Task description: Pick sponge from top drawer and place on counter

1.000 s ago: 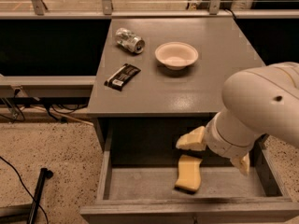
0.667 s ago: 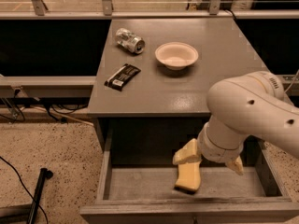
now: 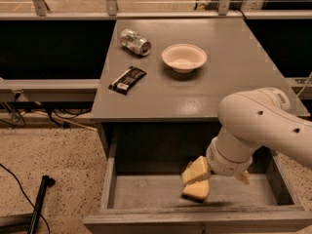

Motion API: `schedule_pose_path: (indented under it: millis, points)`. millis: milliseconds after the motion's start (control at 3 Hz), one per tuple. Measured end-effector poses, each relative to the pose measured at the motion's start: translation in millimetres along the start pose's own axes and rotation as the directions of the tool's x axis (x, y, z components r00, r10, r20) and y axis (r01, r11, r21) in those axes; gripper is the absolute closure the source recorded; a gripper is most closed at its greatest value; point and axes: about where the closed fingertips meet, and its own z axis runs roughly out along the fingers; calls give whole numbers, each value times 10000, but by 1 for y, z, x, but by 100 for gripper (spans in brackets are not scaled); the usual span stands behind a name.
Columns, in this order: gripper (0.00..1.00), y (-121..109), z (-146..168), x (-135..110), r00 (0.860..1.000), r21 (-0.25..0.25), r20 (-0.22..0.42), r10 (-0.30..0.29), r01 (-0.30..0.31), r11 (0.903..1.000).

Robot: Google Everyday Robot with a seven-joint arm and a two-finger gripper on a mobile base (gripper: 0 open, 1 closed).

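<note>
The pale-yellow sponge (image 3: 196,191) lies on the worn bottom of the open top drawer (image 3: 146,191), near its front middle. My gripper (image 3: 217,176) hangs inside the drawer under the white arm (image 3: 258,126). It is open and holds nothing. Its left cream finger (image 3: 196,169) is right above the sponge. The right finger (image 3: 243,177) shows past the wrist. The grey counter (image 3: 204,89) lies above the drawer.
On the counter stand a white bowl (image 3: 184,57), a crushed can (image 3: 135,42) and a black snack bar (image 3: 127,79). A metal rail (image 3: 48,84) runs at the left. A dark pole (image 3: 39,204) lies on the speckled floor.
The arm and gripper have moved lower into the drawer, bringing the left finger down over the sponge. The sponge has not moved.
</note>
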Motion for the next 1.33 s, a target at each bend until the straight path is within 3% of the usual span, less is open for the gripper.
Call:
schedule_pose_path:
  millis: [333,667,1333]
  points:
    - [0,0,1,1,10000,-14,8,49,-49,10000]
    - [0,-4,15,13,9979,-179,101,635,-634,9978]
    - [0,-11,62,30,9946,-283,-543,886,-902,9955]
